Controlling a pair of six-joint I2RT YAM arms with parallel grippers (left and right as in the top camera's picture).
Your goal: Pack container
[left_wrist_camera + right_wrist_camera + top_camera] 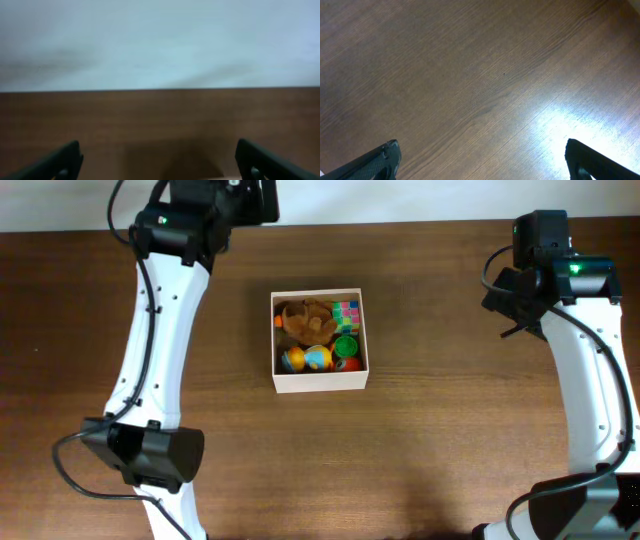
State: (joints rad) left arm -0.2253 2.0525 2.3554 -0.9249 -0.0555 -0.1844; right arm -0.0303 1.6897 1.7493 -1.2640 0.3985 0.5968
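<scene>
Left jaws, right jaws wide apart; container (pixel 320 382) holds small toys (pixel 318 358).

Overhead straight down, both wrists low over table (pixel 470 75)

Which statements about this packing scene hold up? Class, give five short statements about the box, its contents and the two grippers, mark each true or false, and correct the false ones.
1. The container sits near the middle of the table. True.
2. The container holds nothing. False: several toys lie in it, among them a green round toy and a multicoloured cube.
3. The left gripper is open with nothing between its fingers. True.
4. The right gripper is shut on a toy. False: it is open over bare wood and holds nothing.
5. A brown toy lies inside the container. True.
</scene>
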